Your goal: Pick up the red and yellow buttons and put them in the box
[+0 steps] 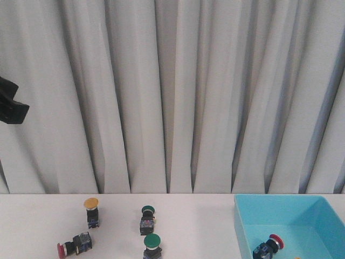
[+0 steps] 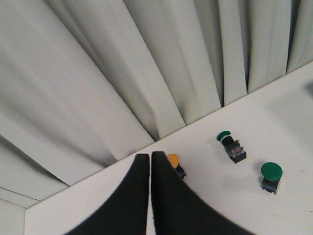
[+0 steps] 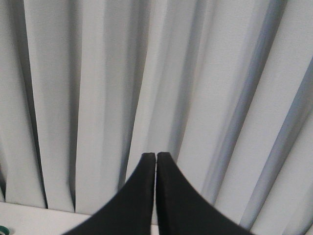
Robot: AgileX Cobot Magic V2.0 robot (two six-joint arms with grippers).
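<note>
A yellow button (image 1: 92, 211) stands upright at the back left of the table. A red button (image 1: 74, 245) lies on its side in front of it. Another red button (image 1: 268, 246) lies inside the light blue box (image 1: 245, 216) at the right. My left gripper (image 2: 150, 155) is shut and empty, high above the table, with the yellow button (image 2: 174, 163) showing just past its fingertips. Part of the left arm (image 1: 9, 105) shows at the left edge of the front view. My right gripper (image 3: 156, 154) is shut and empty, pointing at the curtain.
Two green buttons are mid-table, one lying on its side further back (image 1: 147, 218) and one standing nearer (image 1: 152, 245); both show in the left wrist view, the back one (image 2: 230, 144) and the nearer one (image 2: 271, 176). A grey curtain (image 1: 178, 91) hangs along the table's far edge.
</note>
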